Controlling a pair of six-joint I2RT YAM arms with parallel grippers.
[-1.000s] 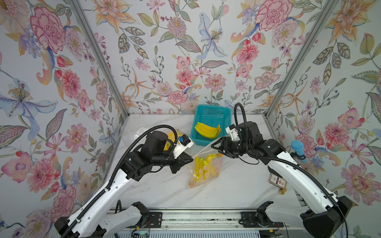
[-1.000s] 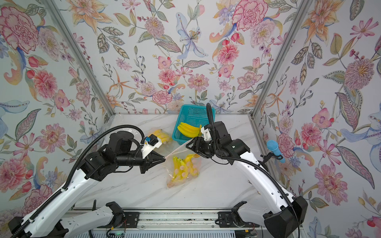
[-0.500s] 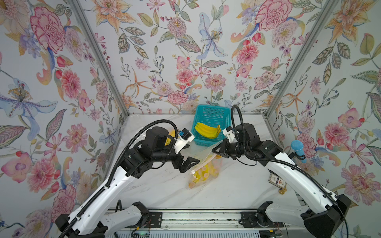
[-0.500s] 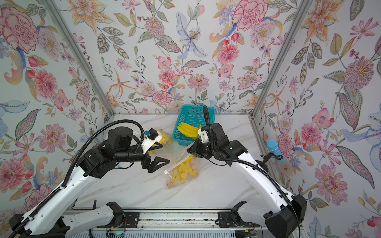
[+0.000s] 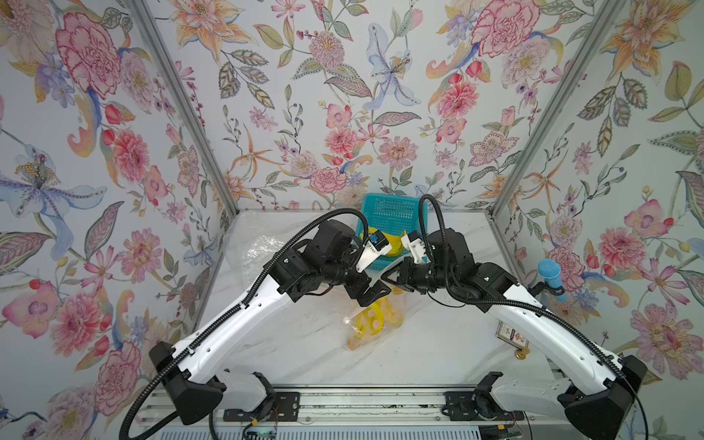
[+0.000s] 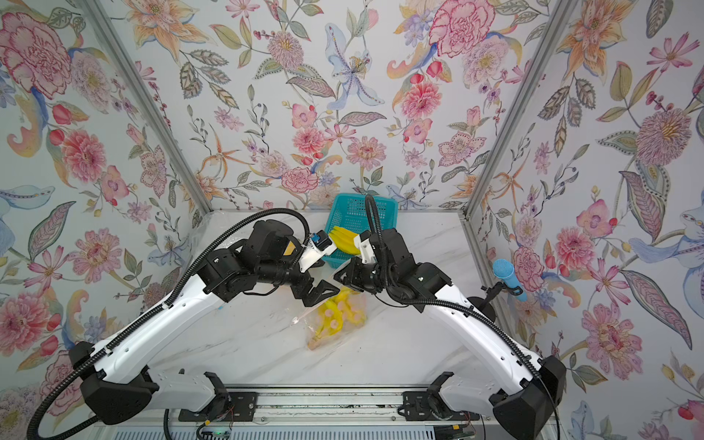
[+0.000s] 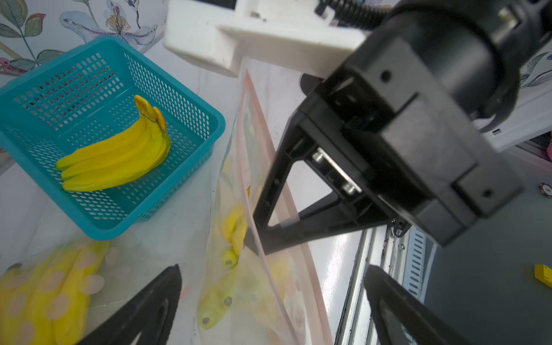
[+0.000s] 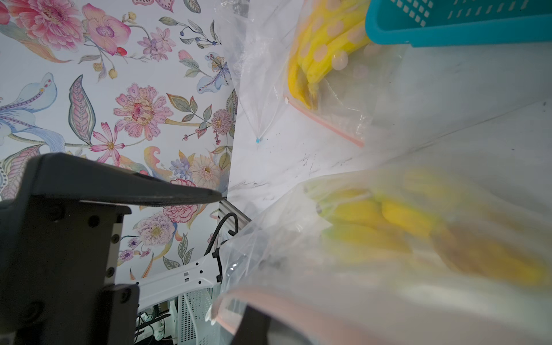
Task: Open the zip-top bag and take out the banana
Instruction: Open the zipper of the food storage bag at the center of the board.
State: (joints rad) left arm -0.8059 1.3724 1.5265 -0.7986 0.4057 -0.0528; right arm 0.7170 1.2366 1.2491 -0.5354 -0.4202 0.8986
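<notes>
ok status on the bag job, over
Left gripper open, close to the clear zip-top bag. Right gripper shut on its pink zip strip. Yellow bananas inside. Teal plastic basket close behind, not blocking.

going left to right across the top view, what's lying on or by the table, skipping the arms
crumpled clear plastic bag → zip-top bag with bananas → small card → blue microphone; teal basket left out, it overlaps the zip-top bag

Top views look down; close wrist views share the bag (image 7: 239,286).
</notes>
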